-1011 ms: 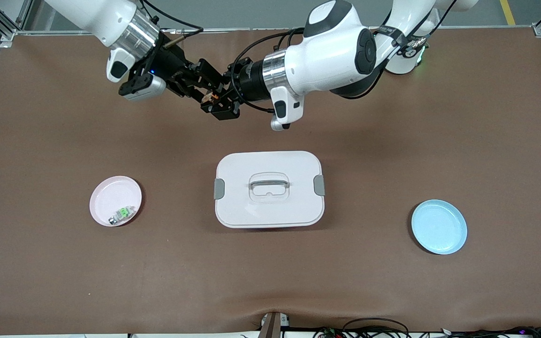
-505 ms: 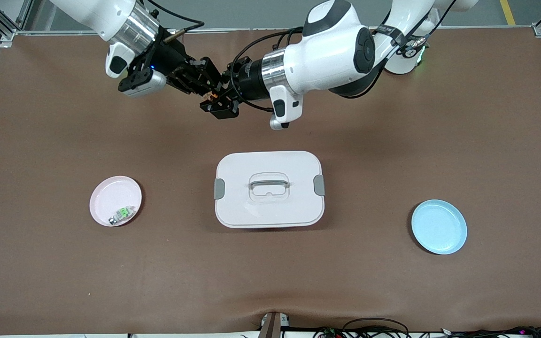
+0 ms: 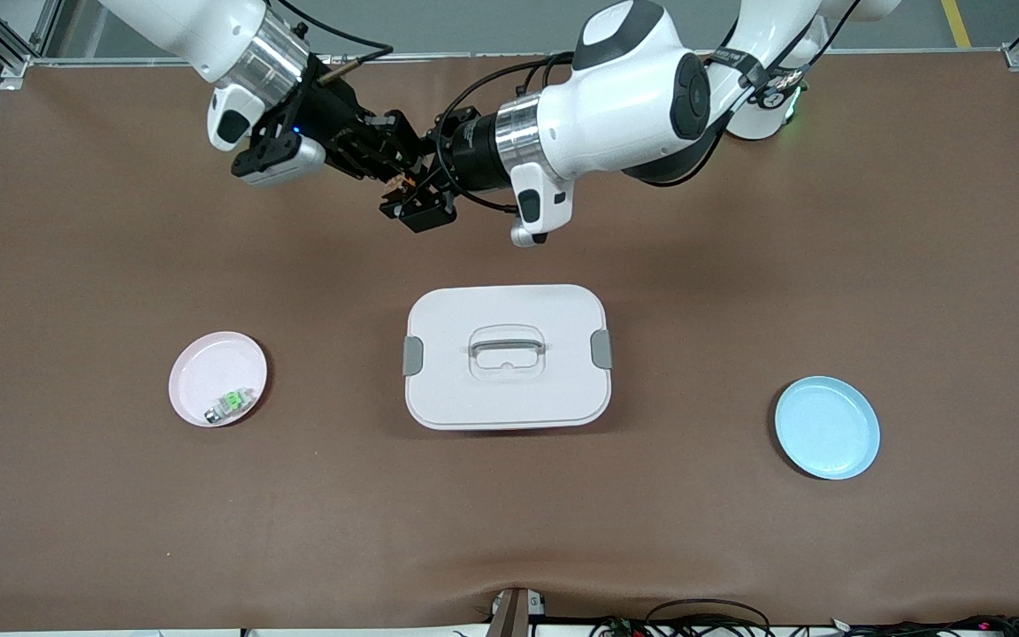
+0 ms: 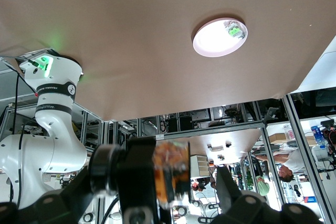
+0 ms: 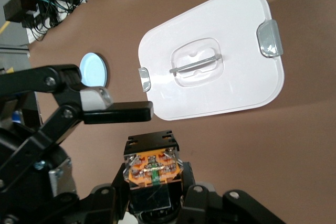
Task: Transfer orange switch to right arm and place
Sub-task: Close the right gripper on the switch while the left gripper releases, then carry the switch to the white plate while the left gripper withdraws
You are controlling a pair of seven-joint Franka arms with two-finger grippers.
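The orange switch (image 3: 401, 181) hangs in the air between my two grippers, over the table nearer the robots' bases than the white box. My right gripper (image 3: 390, 168) is shut on it. In the right wrist view its fingers (image 5: 195, 195) flank the orange block (image 5: 152, 170). My left gripper (image 3: 407, 193) is open around the switch. In the left wrist view the switch (image 4: 170, 174) lies against one pad, with a clear gap to the other finger (image 4: 227, 182).
A white lidded box (image 3: 506, 356) stands mid-table. A pink plate (image 3: 204, 363) holding a small green-and-white piece (image 3: 231, 402) lies toward the right arm's end. An empty blue plate (image 3: 828, 427) lies toward the left arm's end.
My right gripper has closed around the switch. The left gripper has stayed nearly in place.
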